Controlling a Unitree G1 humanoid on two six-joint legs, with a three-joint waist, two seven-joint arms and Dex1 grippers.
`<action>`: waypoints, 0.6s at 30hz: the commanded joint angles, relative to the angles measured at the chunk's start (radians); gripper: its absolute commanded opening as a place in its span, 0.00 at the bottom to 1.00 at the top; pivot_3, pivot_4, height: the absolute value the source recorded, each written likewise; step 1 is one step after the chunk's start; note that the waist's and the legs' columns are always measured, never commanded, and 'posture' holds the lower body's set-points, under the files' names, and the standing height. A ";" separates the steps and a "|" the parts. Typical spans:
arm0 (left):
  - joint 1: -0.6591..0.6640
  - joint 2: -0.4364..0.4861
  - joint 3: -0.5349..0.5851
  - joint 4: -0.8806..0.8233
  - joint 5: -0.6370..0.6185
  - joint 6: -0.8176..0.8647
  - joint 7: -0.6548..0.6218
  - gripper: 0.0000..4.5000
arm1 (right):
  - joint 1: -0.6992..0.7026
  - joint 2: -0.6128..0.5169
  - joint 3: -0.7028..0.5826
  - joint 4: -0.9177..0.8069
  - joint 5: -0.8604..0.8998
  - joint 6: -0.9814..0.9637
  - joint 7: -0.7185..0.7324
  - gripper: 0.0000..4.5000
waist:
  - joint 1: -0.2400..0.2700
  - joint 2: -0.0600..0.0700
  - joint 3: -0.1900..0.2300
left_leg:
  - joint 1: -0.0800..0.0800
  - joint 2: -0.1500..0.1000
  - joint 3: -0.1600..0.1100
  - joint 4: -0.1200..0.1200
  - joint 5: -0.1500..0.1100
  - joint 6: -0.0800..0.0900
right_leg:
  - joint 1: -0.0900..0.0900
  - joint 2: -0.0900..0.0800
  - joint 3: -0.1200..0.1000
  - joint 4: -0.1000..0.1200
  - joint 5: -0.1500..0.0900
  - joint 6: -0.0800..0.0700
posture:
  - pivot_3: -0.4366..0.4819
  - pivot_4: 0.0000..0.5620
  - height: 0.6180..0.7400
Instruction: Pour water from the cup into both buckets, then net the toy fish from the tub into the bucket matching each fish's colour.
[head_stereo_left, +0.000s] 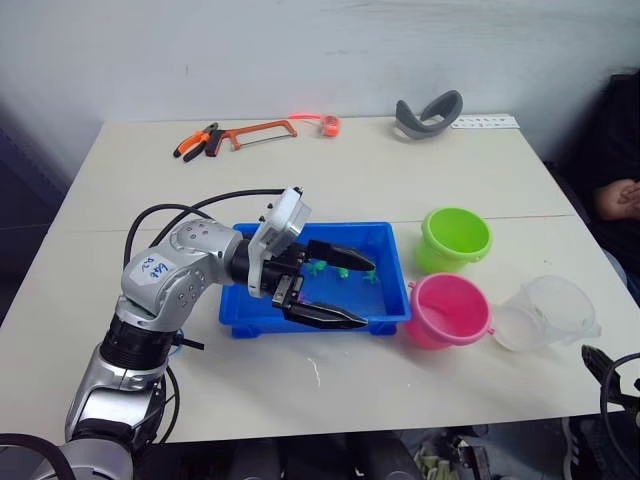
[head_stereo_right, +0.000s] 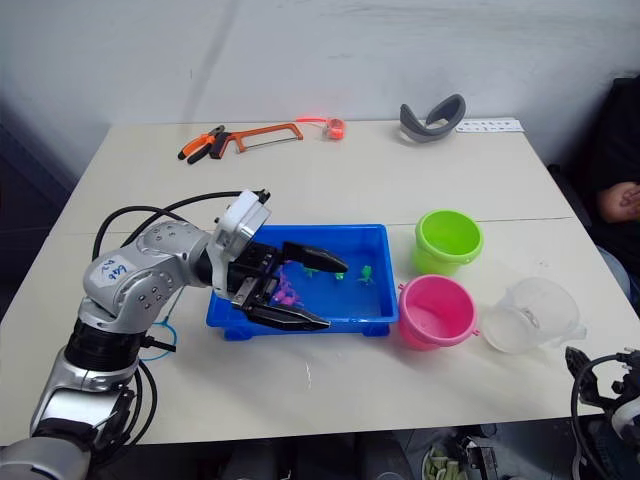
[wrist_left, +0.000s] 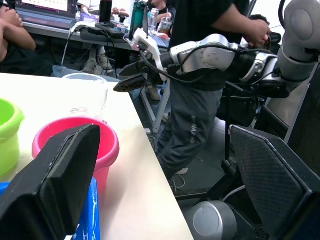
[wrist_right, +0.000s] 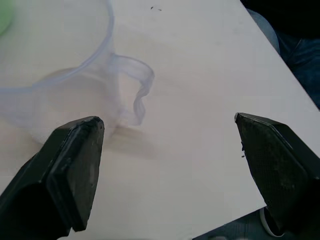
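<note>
Tub (head_stereo_left: 240, 322), bright blue, seen near the middle of the white table (head_stereo_left: 330, 190) in the head views, with small green toy fish (head_stereo_left: 316, 267) and a magenta fish (head_stereo_right: 288, 293) inside. Left gripper (head_stereo_left: 345, 293) held over the tub, fingers spread wide, nothing between them. Just right of the tub, pink bucket (head_stereo_left: 449, 310) in front and lime green bucket (head_stereo_left: 455, 238) behind it, close together. Clear cup (head_stereo_left: 545, 312) upright just right of the pink bucket. At the far edge of the table, orange hacksaw (head_stereo_left: 262, 132), pliers (head_stereo_left: 196, 143) and grey curved object (head_stereo_left: 429, 114).

From left wrist view: two black fingers (wrist_left: 55, 182) far apart, holding nothing; pink bucket (wrist_left: 106, 145) and green bucket (wrist_left: 8, 131) beyond them, clear cup (wrist_left: 86, 92) farther back, right gripper (wrist_left: 131, 76) off the table edge, person (wrist_left: 200, 115) standing behind.

From right wrist view: right gripper (wrist_right: 170, 167) wide open and empty above bare table, clear cup (wrist_right: 60, 75) with its handle close ahead of one finger (wrist_right: 70, 165).
</note>
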 joint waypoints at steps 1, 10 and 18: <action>-0.009 0.007 0.030 -0.033 -0.023 0.002 0.008 0.99 | -0.038 -0.005 0.013 0.030 -0.035 -0.040 0.003 1.00 | 0.001 0.000 0.000 | 0.000 0.000 0.000 0.000 0.000 0.000 | 0.000 0.000 0.000 0.000 0.000 0.000 | 0.48 0.27 1.00; 0.002 0.016 0.030 -0.036 -0.017 -0.013 0.013 0.99 | -0.137 0.022 0.049 0.111 -0.106 -0.106 -0.021 1.00 | 0.001 0.001 0.000 | 0.000 0.000 0.000 0.000 0.001 -0.001 | 0.000 0.001 0.000 0.000 0.000 0.000 | 0.48 0.27 1.00; -0.001 0.031 0.031 -0.027 -0.007 -0.033 0.007 1.00 | -0.204 0.032 0.081 0.194 -0.163 -0.180 -0.020 0.80 | 0.000 0.001 0.000 | 0.000 0.000 0.001 0.000 0.001 -0.002 | 0.000 0.001 0.000 0.000 0.000 0.000 | 0.48 0.27 1.00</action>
